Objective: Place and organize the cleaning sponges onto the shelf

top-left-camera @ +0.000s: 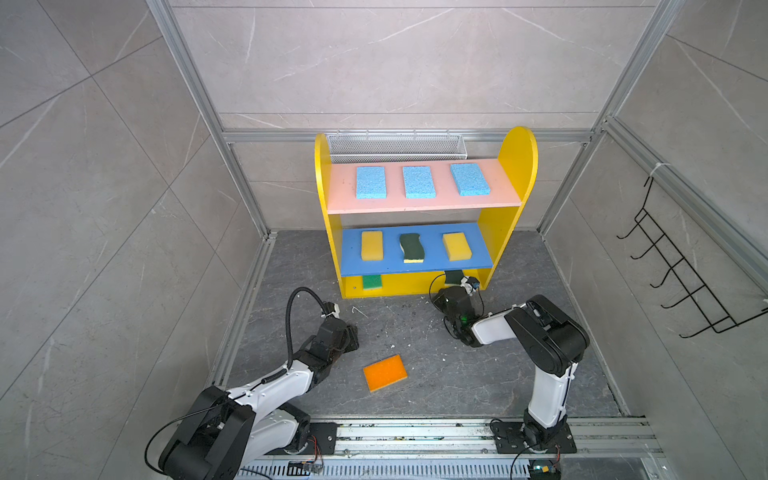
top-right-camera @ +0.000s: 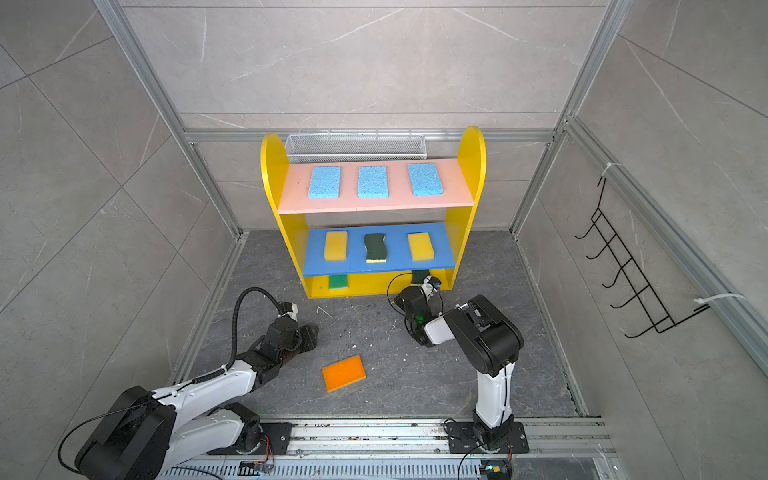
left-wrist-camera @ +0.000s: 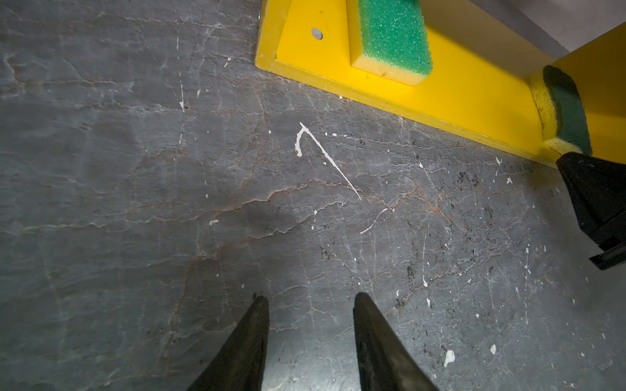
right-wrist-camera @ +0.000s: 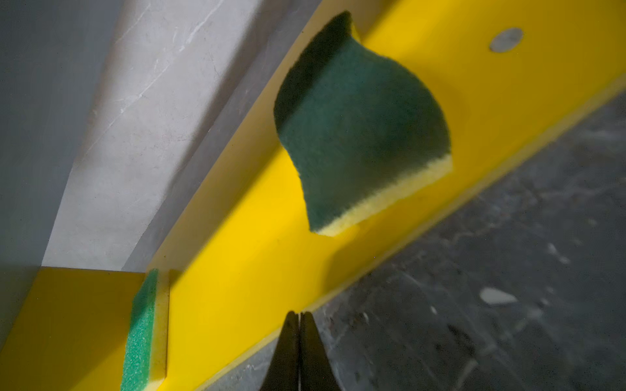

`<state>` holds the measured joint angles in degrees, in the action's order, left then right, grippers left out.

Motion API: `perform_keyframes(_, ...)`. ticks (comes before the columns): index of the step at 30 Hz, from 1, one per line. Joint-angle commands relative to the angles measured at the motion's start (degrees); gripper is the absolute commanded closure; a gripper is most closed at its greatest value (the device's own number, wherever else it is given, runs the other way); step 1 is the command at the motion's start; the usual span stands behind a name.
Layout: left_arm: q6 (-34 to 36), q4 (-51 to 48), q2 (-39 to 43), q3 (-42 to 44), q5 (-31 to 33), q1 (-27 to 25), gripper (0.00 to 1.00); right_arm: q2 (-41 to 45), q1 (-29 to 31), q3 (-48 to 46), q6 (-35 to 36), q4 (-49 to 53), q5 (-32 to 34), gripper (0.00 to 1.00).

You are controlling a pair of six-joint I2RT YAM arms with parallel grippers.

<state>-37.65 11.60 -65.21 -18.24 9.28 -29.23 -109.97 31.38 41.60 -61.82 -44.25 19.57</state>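
The shelf (top-left-camera: 515,166) holds three light blue sponges (top-left-camera: 419,182) on its pink board. Two yellow sponges (top-left-camera: 371,245) flank a dark-green wavy one (top-left-camera: 410,246) on the blue board. On the yellow base (right-wrist-camera: 237,270) a bright green sponge (left-wrist-camera: 394,37) lies at the left. A second dark-green wavy sponge (right-wrist-camera: 359,128) lies at the right, near the side panel. My right gripper (right-wrist-camera: 298,314) is shut and empty at the base's front edge, a short way from that sponge. An orange sponge (top-left-camera: 385,372) lies on the floor. My left gripper (left-wrist-camera: 310,298) is open and empty over bare floor, behind and to the left of the orange sponge.
A silver wire-mesh basket (top-left-camera: 395,145) hangs on the back wall behind the shelf. A black wire hook rack (top-left-camera: 681,266) hangs on the right wall. The dark stone floor (top-left-camera: 415,324) carries white flecks and crumbs. Aluminium frame rails (top-left-camera: 245,291) edge the floor.
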Motion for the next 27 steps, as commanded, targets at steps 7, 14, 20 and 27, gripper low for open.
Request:
perform_keyframes(7, 1.14, 3.91, -0.26, 0.09, -0.49, 0.32, 0.55, 0.72, 1.6, -3.46, -4.9, -8.81, 4.29, 0.93)
perform_keyframes(14, 0.75, 5.57, -2.44, 0.11, -0.75, 0.36, 0.56, -2.48, 1.09, -3.48, -8.42, -13.62, 3.62, 0.94)
perform_keyframes(20, 0.41, 6.77, -3.5, 0.38, -0.58, 0.4, 0.56, -4.74, 0.97, -1.89, -11.22, -12.7, 3.43, 0.94)
perform_keyframes(27, 0.12, 7.87, -4.27, 0.67, -0.49, 0.41, 0.56, -4.15, 0.14, -1.17, -10.68, -11.07, 4.21, 0.94)
